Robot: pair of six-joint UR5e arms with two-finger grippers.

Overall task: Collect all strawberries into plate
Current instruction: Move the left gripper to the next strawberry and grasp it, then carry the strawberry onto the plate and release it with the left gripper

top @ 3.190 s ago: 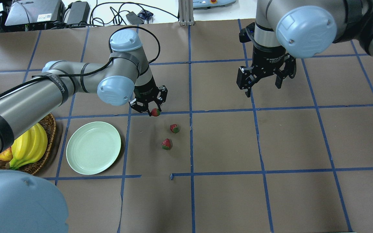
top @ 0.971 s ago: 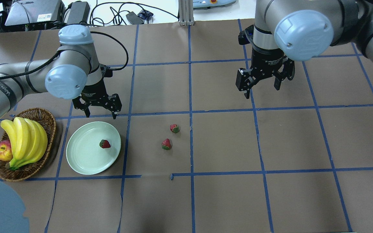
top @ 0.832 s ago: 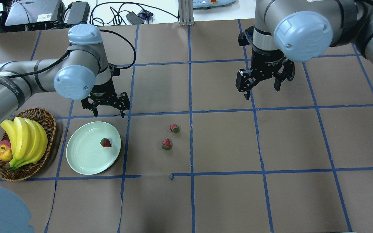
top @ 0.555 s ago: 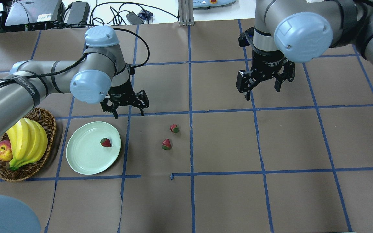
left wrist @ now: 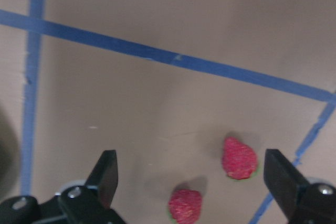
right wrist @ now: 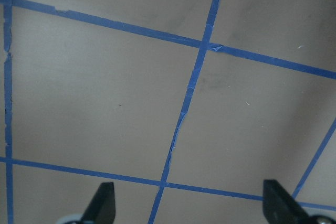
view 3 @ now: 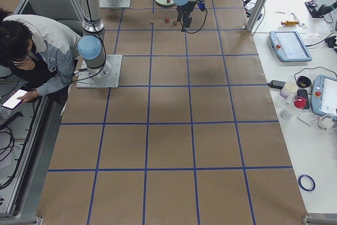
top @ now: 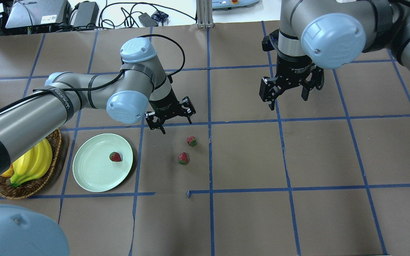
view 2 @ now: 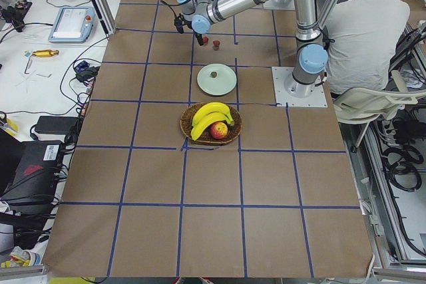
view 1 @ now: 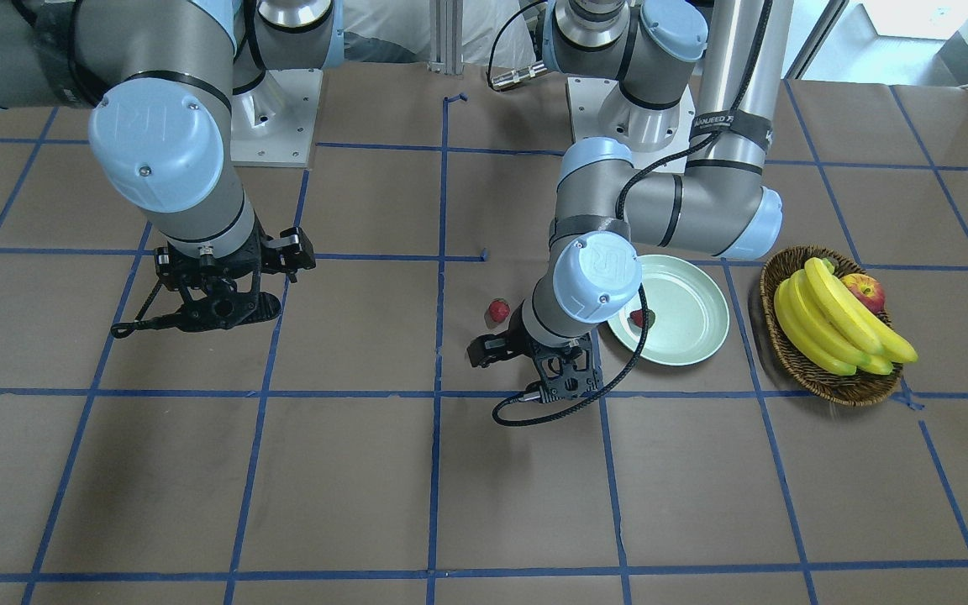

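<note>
One strawberry [top: 115,156] lies on the pale mint plate [top: 94,174], right of its middle. Two more strawberries [top: 192,141] [top: 183,158] lie on the brown table to the right of the plate. My left gripper [top: 171,119] is open and empty, hovering just up-left of those two. The left wrist view shows both strawberries [left wrist: 239,158] [left wrist: 185,205] between its spread fingers [left wrist: 107,174]. In the front view the plate [view 1: 686,336] holds its strawberry [view 1: 638,318], and one table strawberry [view 1: 498,311] shows beside the left arm. My right gripper [top: 287,92] is open and empty, far right.
A wicker basket [top: 53,142] with bananas [top: 34,160] stands left of the plate; an apple [view 1: 864,291] shows in it in the front view. Blue tape lines grid the table. Cables and devices lie beyond the far edge.
My left gripper held a strawberry, then left it on the plate. Open and empty, it has since swung right from the plate's far edge towards the two table strawberries. The right arm barely moved.
</note>
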